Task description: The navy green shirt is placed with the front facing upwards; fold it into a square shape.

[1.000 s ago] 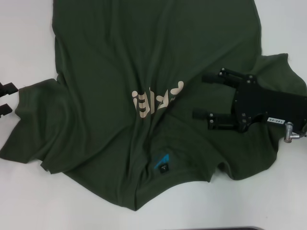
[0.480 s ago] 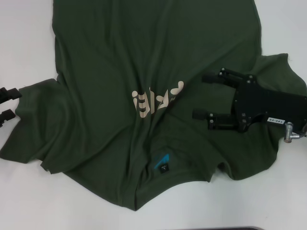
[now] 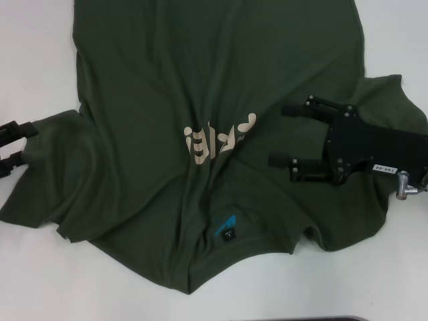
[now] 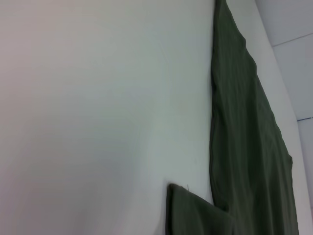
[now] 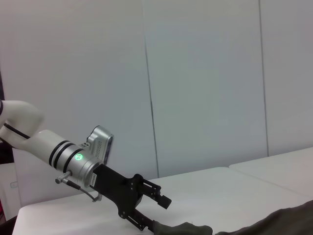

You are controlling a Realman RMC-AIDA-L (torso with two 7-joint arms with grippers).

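The navy green shirt point(image 3: 167, 100) lies spread on the white table point(image 3: 40, 267), rumpled, with its beige lettering point(image 3: 217, 139) and blue neck label point(image 3: 227, 227) facing up. My right gripper point(image 3: 279, 134) hovers open over the shirt's right chest, fingers pointing at the lettering, nothing between them. At the far left my left gripper point(image 3: 13, 144) is open at the edge of the left sleeve point(image 3: 53, 154). The right wrist view shows that left gripper point(image 5: 156, 213) open, its lower finger at the sleeve's tip point(image 5: 181, 228). The left wrist view shows only the shirt's side point(image 4: 244, 147) and a sleeve corner point(image 4: 195, 210).
White table surface point(image 3: 394, 40) surrounds the shirt on the left, right and near sides. A dark edge point(image 3: 301, 319) runs along the table's near side. Pale wall panels point(image 5: 205, 73) stand behind the table in the right wrist view.
My left gripper has moved right, further into view, up to the left sleeve's edge. The right gripper and the shirt have not moved.
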